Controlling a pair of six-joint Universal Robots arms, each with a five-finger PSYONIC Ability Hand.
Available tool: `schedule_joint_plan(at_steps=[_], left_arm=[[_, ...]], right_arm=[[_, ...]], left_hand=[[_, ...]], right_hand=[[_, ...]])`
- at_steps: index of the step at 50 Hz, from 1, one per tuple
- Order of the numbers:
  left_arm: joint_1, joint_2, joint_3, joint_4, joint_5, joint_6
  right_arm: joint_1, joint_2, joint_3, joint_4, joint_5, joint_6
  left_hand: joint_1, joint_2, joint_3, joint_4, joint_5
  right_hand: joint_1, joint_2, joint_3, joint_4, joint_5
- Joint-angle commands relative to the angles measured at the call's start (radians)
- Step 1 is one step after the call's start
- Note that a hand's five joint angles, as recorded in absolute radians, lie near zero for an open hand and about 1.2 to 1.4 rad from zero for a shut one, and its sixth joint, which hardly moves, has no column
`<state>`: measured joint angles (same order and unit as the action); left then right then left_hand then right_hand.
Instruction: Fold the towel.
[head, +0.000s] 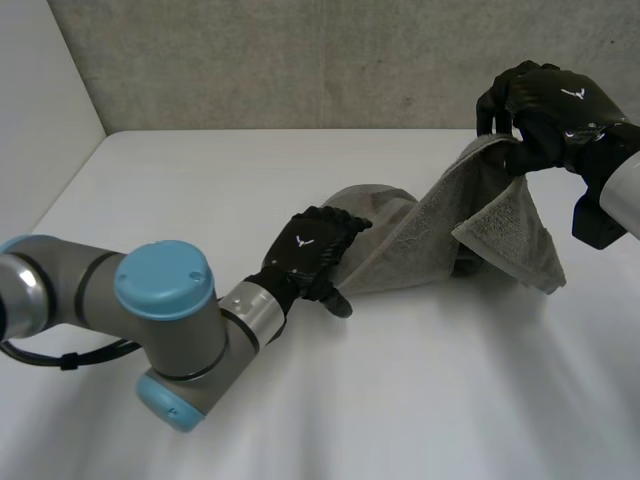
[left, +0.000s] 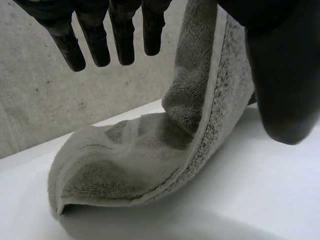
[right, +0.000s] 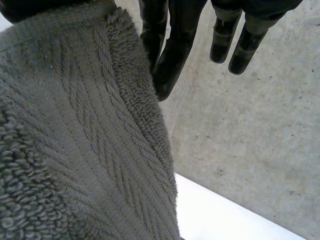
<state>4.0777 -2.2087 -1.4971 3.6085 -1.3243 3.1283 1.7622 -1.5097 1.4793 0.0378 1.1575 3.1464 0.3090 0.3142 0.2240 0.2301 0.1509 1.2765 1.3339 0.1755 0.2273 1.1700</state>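
1 grey towel (head: 440, 225) on the white worktop (head: 300, 170), 2 black hands on or at it. R hand (head: 545, 105) was raised well above the worktop at the far R side, fingers curled round the towel's top edge nr a corner, clamping it; from there the cloth hung in 2 parts: 1 short flap dropping straight down under the hand, and 1 long band sloping down toward the L hand (head: 310, 255). In the R wrist view the towel (right: 65, 150) lay against the palm, w/ fingers (right: 172, 55) just beside its edge and the worktop (right: 225, 220) far below. The low end of the towel lay on the worktop in a rounded fold, approx. mid-table. L hand sat low at that end, fingers over the fold's near edge, thumb tip held above the worktop. In the L wrist view the L hand's fingers (left: 95, 45) were straight and spread, not gripping, thumb (left: 285, 75) apart from them; the towel (left: 130, 160) rose between fingers and thumb, its folded end flat on the worktop (left: 250, 190). L arm (head: 160, 310) came in low from the near L side. 1 grey concrete wall (head: 300, 60) behind the worktop.
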Motion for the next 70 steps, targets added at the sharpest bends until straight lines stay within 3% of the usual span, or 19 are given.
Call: schedule_joint_plan(at_steps=[1,6,10,18,21,27,32,34,41,47,54,59,65,70], left_arm=[[-0.011,-0.101,0.08,-0.002,-0.006,-0.062],[-0.019,-0.146,0.112,0.004,-0.006,-0.099],[-0.019,-0.174,0.135,0.004,-0.01,-0.108],[-0.003,-0.157,0.158,0.001,-0.118,-0.097],[0.023,-0.105,0.158,-0.004,-0.144,-0.089],[0.133,-0.013,0.103,-0.031,-0.139,-0.021],[0.182,0.087,0.037,-0.099,-0.136,0.032],[0.191,0.132,0.015,-0.126,-0.127,0.036],[0.257,0.331,-0.101,-0.264,0.028,0.038],[0.297,0.434,-0.173,-0.324,0.117,0.039],[0.314,0.449,-0.199,-0.339,0.134,0.041],[0.343,0.599,-0.193,-0.405,0.142,0.042],[0.377,0.728,-0.135,-0.502,0.163,0.046],[0.409,0.827,-0.068,-0.554,0.25,0.075]], right_arm=[[0.0,-0.024,0.004,0.001,-0.001,-0.002],[0.002,-0.037,-0.005,0.005,0.002,0.001],[0.002,-0.067,-0.011,0.005,0.001,0.014],[-0.021,-0.093,-0.011,0.02,-0.008,0.003],[-0.043,-0.093,-0.01,0.045,-0.034,-0.002],[-0.107,-0.093,-0.004,0.076,-0.11,-0.052],[-0.122,-0.08,-0.002,0.14,-0.15,-0.135],[-0.122,-0.08,0.003,0.172,-0.156,-0.172],[-0.122,-0.095,0.018,0.258,-0.154,-0.331],[-0.122,-0.126,0.019,0.263,-0.156,-0.333],[-0.132,-0.144,0.026,0.263,-0.157,-0.332],[-0.167,-0.164,0.018,0.266,-0.16,-0.333],[-0.194,-0.207,0.006,0.341,-0.258,-0.354],[-0.205,-0.193,0.015,0.393,-0.329,-0.434]], left_hand=[[0.212,0.207,-0.049,-0.056,0.195],[0.547,0.542,-0.049,-0.056,0.53],[0.636,0.63,-0.049,-0.056,0.619],[0.753,0.748,-0.049,-0.056,0.737],[0.774,0.768,-0.049,-0.056,0.757],[1.087,1.082,-0.049,-0.056,1.07],[1.087,1.082,-0.049,-0.056,1.071],[1.087,1.082,-0.049,-0.056,1.071],[1.087,1.082,-0.049,-0.056,1.071],[1.087,1.082,-0.049,-0.056,1.071],[1.087,1.082,-0.049,-0.056,1.071],[1.087,1.082,-0.049,-0.056,1.071],[1.087,1.082,-0.049,-0.056,1.071],[1.087,1.082,-0.049,-0.056,1.071]], right_hand=[[0.12,0.062,-0.001,-0.053,0.052],[0.12,0.062,-0.001,-0.053,0.052],[0.12,0.062,-0.001,-0.053,0.052],[0.12,0.062,-0.001,-0.053,0.052],[0.12,0.062,-0.001,-0.053,0.052],[0.12,0.062,-0.001,-0.053,0.052],[0.12,0.062,-0.001,-0.053,0.052],[0.12,0.062,-0.001,-0.053,0.052],[0.12,0.062,-0.001,-0.053,0.052],[0.12,0.062,-0.001,-0.053,0.052],[0.12,0.062,-0.001,-0.053,0.052],[0.12,0.062,-0.001,-0.053,0.052],[0.12,0.062,-0.001,-0.053,0.052],[0.12,0.062,-0.001,-0.053,0.052]])
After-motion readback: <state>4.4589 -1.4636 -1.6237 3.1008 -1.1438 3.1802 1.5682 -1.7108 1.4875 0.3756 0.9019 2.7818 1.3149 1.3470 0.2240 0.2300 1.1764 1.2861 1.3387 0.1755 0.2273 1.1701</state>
